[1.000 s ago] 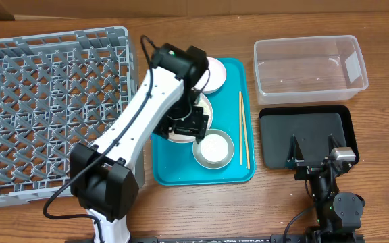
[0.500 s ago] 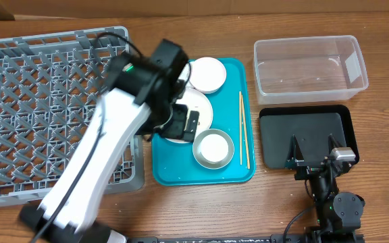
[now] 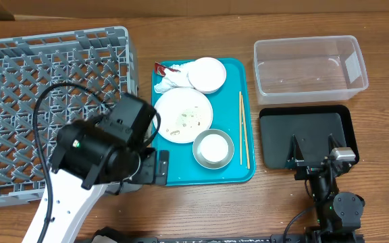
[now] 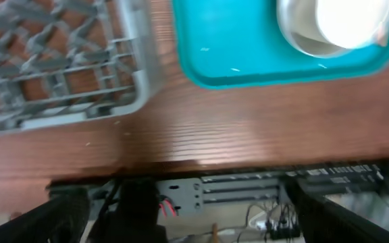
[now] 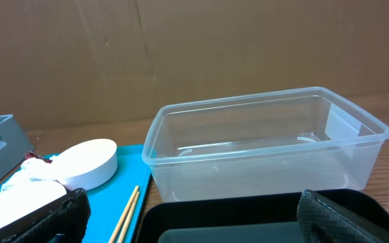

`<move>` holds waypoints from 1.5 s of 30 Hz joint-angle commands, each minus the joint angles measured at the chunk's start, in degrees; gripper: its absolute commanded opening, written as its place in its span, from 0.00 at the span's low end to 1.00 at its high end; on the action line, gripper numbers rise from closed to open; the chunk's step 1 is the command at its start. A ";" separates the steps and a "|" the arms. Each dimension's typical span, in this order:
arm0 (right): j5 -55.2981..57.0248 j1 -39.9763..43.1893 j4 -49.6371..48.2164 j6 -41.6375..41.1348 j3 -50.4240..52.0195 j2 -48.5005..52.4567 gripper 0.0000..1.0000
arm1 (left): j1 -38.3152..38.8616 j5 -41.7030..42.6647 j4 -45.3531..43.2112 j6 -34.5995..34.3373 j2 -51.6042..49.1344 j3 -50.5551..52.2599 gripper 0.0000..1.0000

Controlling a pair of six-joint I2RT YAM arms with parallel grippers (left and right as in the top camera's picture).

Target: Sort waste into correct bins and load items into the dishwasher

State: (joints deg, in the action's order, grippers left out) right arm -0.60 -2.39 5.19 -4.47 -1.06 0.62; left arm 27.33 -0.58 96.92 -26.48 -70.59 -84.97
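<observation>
On the teal tray (image 3: 181, 172) lie a crumpled white napkin (image 3: 169, 78), a red wrapper (image 3: 159, 66), a pale bowl (image 3: 206, 74), a plate (image 3: 184, 115) with food scraps, a grey bowl (image 3: 213, 149) holding a white cup, and chopsticks (image 3: 244, 128). The grey dish rack (image 3: 53, 101) stands at the left. My left gripper (image 3: 155, 167) hangs open and holds nothing at the tray's front left corner, between rack and tray. In the left wrist view its gripper (image 4: 201, 226) looks past the table's front edge. My right gripper (image 3: 314, 146) rests open over the black tray (image 3: 306, 131).
The clear tub (image 3: 309, 64) stands behind the black tray at the right. In the right wrist view the open gripper (image 5: 194, 229) faces the tub (image 5: 262, 148), with the chopsticks (image 5: 127, 212) and the bowl (image 5: 86, 162) to the left. Cables and a metal frame sit below the table's front edge (image 4: 235, 196).
My left arm has swung back from over the plate to the tray's front left corner, carrying nothing. Plate and napkin are now uncovered. The right arm has not moved.
</observation>
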 commanded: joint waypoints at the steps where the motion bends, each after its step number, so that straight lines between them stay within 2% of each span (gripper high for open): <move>1: 0.55 -0.44 -0.37 0.22 0.59 -0.46 1.00 | 0.00 -9.38 -0.13 -9.92 1.51 0.92 1.00; 5: 0.55 -0.44 -0.37 0.22 0.59 -0.46 1.00 | -1.79 -16.81 -0.57 -14.99 1.49 0.92 1.00; 9: 0.55 -0.44 -0.37 0.22 0.59 -0.46 1.00 | -7.19 -19.26 -1.46 -15.61 1.49 0.92 1.00; 19: 0.55 -0.44 -0.37 0.22 0.59 -0.46 1.00 | -30.53 -16.41 -3.41 -16.04 1.49 0.92 1.00; 23: 0.55 -0.44 -0.37 0.22 0.59 -0.46 1.00 | -36.83 -12.66 -3.65 -15.98 1.38 0.92 1.00; 35: 0.55 -0.44 -0.37 0.22 0.59 -0.46 1.00 | -38.45 -3.74 -3.98 -15.98 1.27 0.92 1.00; 45: 0.55 -0.44 -0.37 0.22 0.59 -0.46 1.00 | -38.45 -0.81 -4.66 -16.00 1.27 0.92 1.00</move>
State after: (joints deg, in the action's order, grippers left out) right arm -0.62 -2.39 5.17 -4.45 -1.06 0.62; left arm -10.76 -4.12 92.99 -41.87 -69.84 -84.40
